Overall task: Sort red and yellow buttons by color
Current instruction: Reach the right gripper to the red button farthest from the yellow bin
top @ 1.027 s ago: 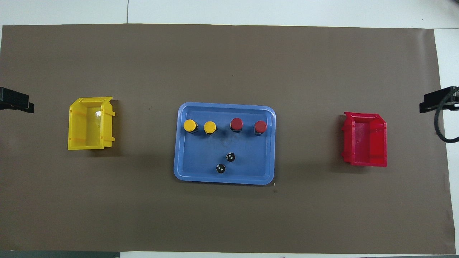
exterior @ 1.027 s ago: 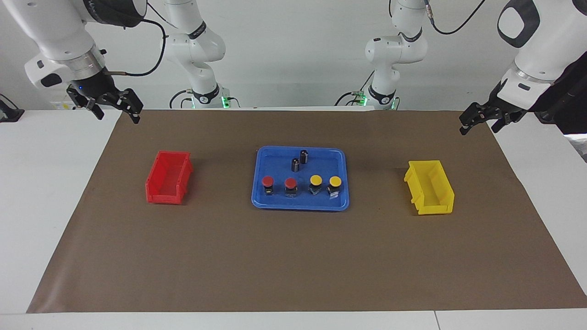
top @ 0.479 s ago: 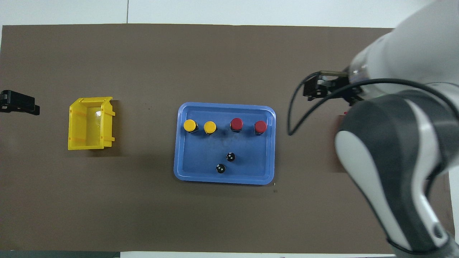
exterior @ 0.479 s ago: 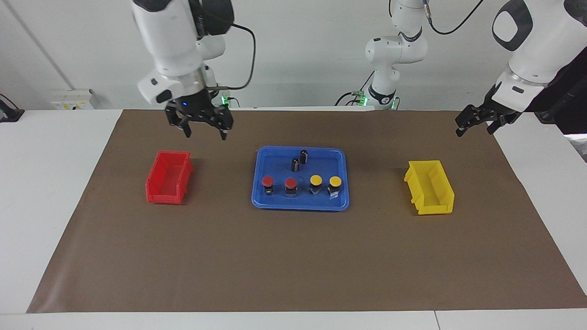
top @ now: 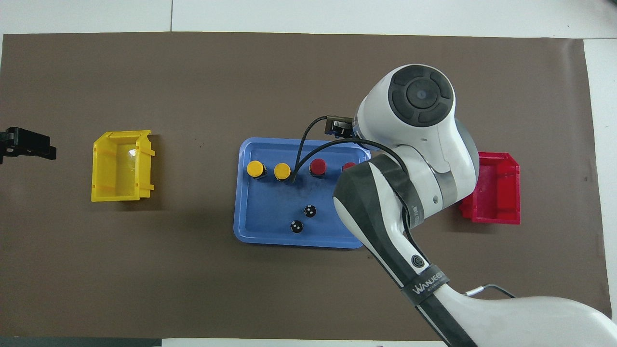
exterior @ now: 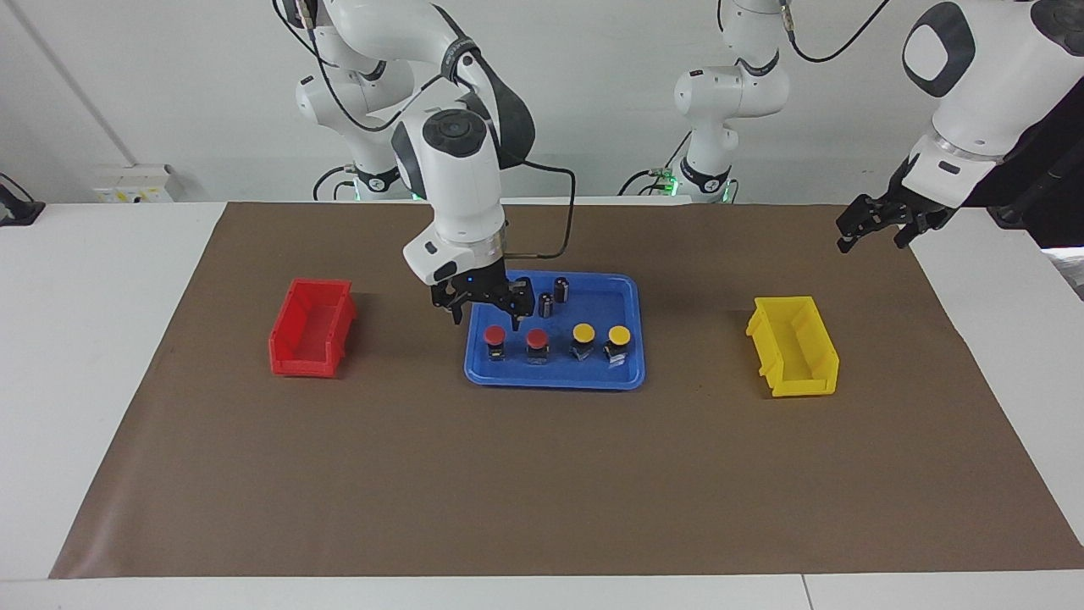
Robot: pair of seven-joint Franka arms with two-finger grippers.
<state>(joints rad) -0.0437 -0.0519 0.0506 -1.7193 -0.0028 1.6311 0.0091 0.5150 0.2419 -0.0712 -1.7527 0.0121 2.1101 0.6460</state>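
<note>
Where cylinders [exterior: 552,296] crowd, right gripper [exterior: 487,317].

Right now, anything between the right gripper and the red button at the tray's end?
Nothing visible. The right gripper, open, hangs well short of the red button in the blue tray. The second red button stands beside it, apart.

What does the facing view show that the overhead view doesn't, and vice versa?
Facing view only: the right tool, open, still well short of the end red button in the blue tray; the arms' bases; the left tool whole, open, waiting over the mat near the yellow bin.

Overhead view only: the yellow bin's empty floor; the black, white-dotted tops of the two dark cylinders. The right arm hides its own tool, most of that red button, and part of the red bin.

Both: tray, two yellow buttons, the second red button, both bins.
</note>
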